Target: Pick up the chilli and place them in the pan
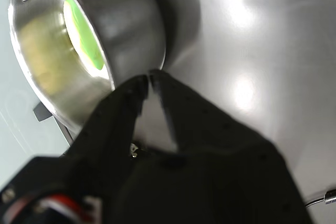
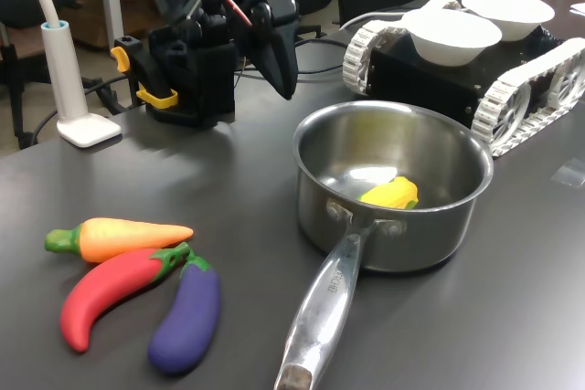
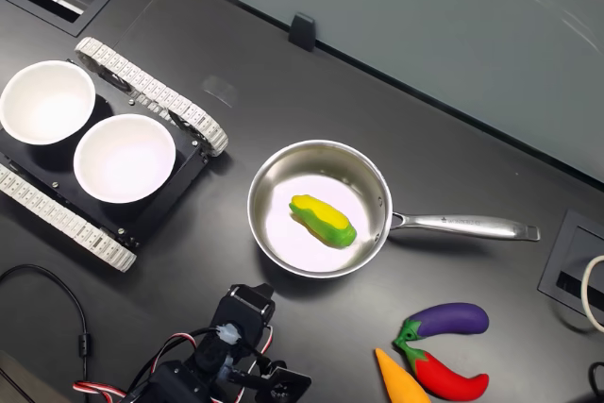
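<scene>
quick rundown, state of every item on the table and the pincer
pincer: shut, empty, above the table beside the pan
pan: upright, holds the toy corn
toy corn: lying in the pan
chilli: lying on the table between carrot and eggplant, not picked up
carrot: lying flat
eggplant: lying flat
two white bowls: upright, empty, on the tracked vehicle

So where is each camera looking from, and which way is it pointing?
Wrist view: rides the arm, looks past the shut gripper at the pan.
First exterior view: low at the table's edge, faces the arm's base across the chilli.
Second exterior view: overhead, looking down; the arm shows at the bottom edge.
All three share the pan.
</scene>
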Controlling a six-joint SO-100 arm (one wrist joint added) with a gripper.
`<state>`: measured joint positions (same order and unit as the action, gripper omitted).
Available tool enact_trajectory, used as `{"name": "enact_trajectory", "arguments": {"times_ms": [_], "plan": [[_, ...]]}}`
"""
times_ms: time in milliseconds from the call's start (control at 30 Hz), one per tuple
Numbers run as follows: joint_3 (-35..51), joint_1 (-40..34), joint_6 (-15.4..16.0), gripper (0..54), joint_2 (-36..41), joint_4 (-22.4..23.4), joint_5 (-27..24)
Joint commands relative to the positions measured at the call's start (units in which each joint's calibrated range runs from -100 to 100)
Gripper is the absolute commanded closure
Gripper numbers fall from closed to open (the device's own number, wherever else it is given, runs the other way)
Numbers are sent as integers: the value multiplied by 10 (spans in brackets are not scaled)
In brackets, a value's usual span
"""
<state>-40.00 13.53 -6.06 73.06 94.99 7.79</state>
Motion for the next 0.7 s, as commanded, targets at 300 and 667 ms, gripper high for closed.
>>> {"name": "enact_trajectory", "arguments": {"times_ms": [300, 667], "plan": [[209, 123, 17, 536, -102, 47, 18], [304, 284, 68, 536, -200, 47, 39]]}}
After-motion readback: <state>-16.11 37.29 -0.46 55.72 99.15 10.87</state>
